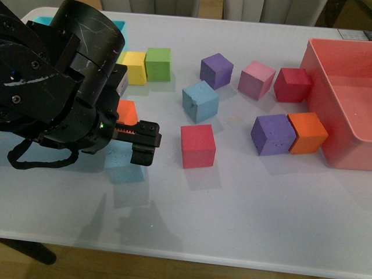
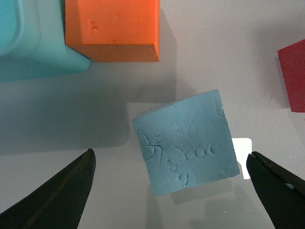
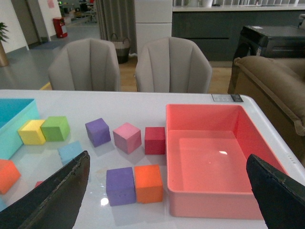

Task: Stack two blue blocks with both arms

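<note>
The nearer light sky-blue foam cube (image 2: pixel 186 143) is lying on the white bench (image 1: pixel 244 221) toward its front-left part, right underneath the left claw (image 2: pixel 170 155). That claw is hanging spread wide, released. Its two black fingers (image 2: pixel 57 195) are standing on either side of the cube with bare bench showing in both gaps, so it is gripping nothing. The cube is sitting turned askew to the fingers. From the front, the bulky black left arm (image 1: pixel 58 81) is covering much of this cube.

The second light sky-blue foam cube (image 1: pixel 200 102) is resting further back, near the middle of the bench, well apart from the first and touching nothing. A red foam cube (image 1: pixel 197 145) is sitting near its front, to the right of the left claw. An orange foam cube (image 2: pixel 112 28) is lying just behind the claw, close beside the teal plastic bin (image 2: pixel 28 43).

Further out, a yellow foam cube (image 1: pixel 135 67) and a green foam cube (image 1: pixel 158 63) are sitting side by side at the back. A purple foam cube (image 1: pixel 273 134) is pressing against another orange foam cube (image 1: pixel 308 132), next to the salmon-pink plastic tray (image 1: pixel 343 104).

The right claw (image 3: pixel 167 157) is hovering above the bench, its fingers parted and nothing between them.
</note>
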Available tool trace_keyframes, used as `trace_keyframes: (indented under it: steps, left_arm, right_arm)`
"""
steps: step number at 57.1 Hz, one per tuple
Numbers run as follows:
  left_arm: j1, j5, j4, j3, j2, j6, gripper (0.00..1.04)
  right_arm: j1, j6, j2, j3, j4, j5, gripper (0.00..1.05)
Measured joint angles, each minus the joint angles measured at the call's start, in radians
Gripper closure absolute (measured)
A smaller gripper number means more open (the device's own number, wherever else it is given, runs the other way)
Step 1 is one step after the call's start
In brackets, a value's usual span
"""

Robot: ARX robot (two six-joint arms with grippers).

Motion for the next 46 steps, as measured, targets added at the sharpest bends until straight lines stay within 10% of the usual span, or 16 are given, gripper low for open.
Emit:
trace_keyframes:
  steps: [46]
  left_arm:
    - [-0.036,0.025,0.012,0.042,0.119,-0.065,0.09]
  right_arm:
    - [0.000,0.000,0.000,0.000,0.000,0.000,0.09]
